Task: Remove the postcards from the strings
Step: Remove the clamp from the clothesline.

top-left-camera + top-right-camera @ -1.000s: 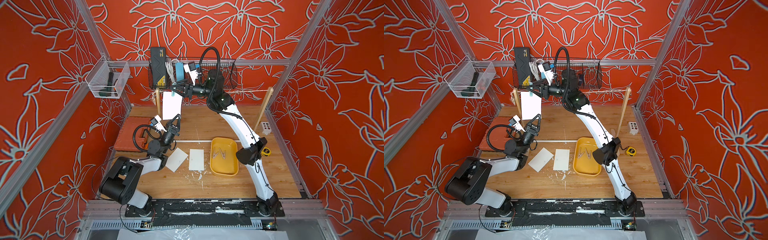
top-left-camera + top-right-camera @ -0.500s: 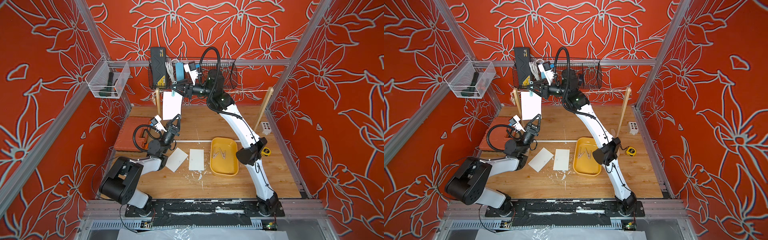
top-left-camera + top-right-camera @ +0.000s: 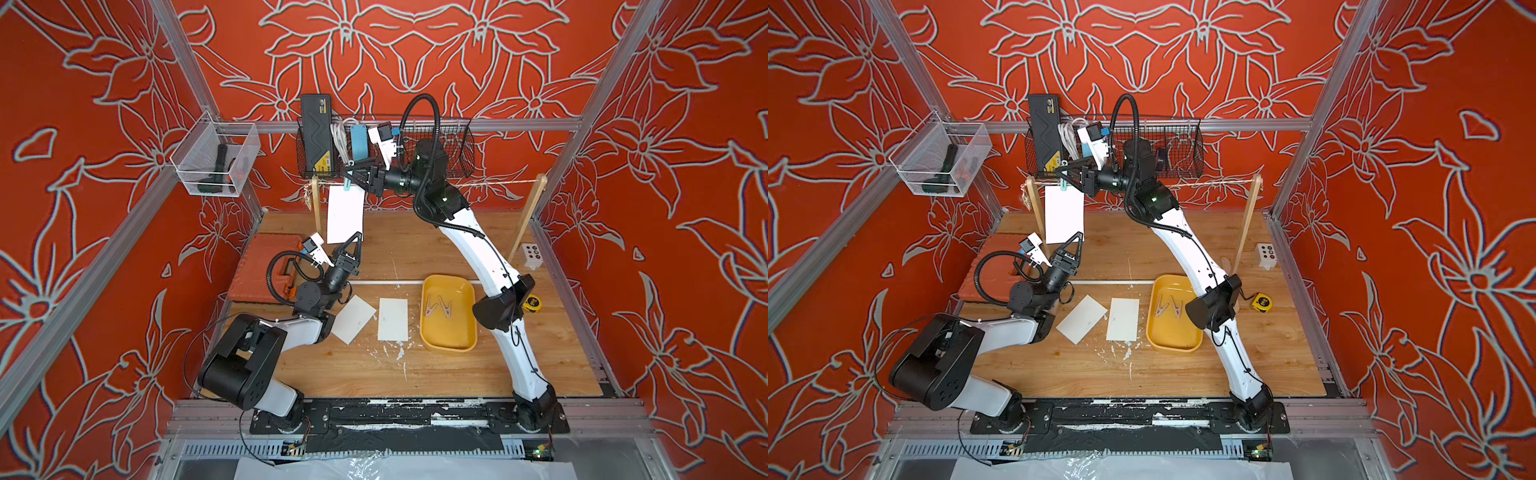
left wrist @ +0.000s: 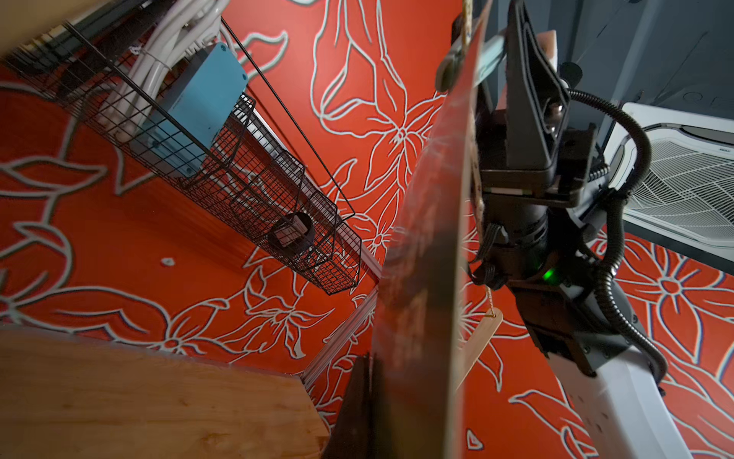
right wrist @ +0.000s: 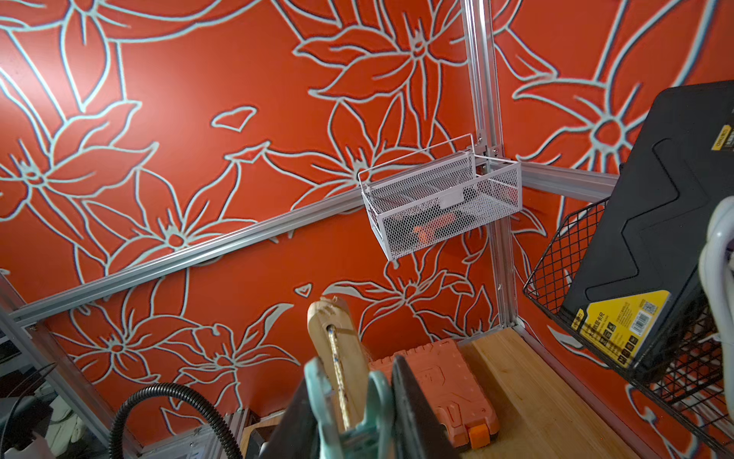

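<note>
Writing: black case [image 5: 635,190] has a yellow label with a barcode; the print is too small to read.
Yellow tray [image 3: 451,334]: glossy, with rounded corners; holds two pale clothespins [image 3: 438,307].
String [image 3: 498,183]: pale twisted twine, taut, behind the tray.
Hanging postcard [image 3: 345,214]: plain, thin and white, clipped to the string, behind and left of the tray.
Right gripper [image 3: 349,178]: closed on the teal clothespin [image 5: 345,405] at the card's top.
Left gripper [image 3: 356,237]: closed on the card's lower corner.
Flat postcards [image 3: 354,319]: two white cards, just left of the tray.
</note>
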Action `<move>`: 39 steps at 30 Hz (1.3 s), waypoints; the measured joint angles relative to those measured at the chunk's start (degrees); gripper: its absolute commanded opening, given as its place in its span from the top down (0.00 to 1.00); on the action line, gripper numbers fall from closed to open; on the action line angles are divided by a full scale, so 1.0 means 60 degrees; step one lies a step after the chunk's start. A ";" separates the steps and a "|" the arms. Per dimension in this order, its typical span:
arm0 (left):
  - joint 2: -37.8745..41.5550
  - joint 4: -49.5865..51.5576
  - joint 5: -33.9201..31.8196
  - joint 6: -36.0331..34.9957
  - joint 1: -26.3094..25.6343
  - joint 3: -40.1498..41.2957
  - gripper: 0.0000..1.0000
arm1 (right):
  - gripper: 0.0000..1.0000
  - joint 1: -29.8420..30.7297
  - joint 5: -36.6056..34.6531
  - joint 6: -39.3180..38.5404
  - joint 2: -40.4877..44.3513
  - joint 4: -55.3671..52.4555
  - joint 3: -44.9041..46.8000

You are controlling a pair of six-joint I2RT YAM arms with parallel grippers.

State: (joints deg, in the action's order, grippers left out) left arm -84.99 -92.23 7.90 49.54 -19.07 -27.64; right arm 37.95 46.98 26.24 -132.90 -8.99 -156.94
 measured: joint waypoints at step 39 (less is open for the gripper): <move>0.2936 0.3275 0.0535 -0.0109 -0.0058 0.2011 1.00 | 0.73 -0.0423 -0.0364 -0.0874 0.3836 0.0098 0.4510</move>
State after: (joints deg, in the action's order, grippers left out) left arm -67.37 -72.58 11.11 48.88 -19.42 -15.57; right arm 35.42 44.80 20.99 -109.89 -8.40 -129.88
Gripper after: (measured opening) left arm 0.047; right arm 0.270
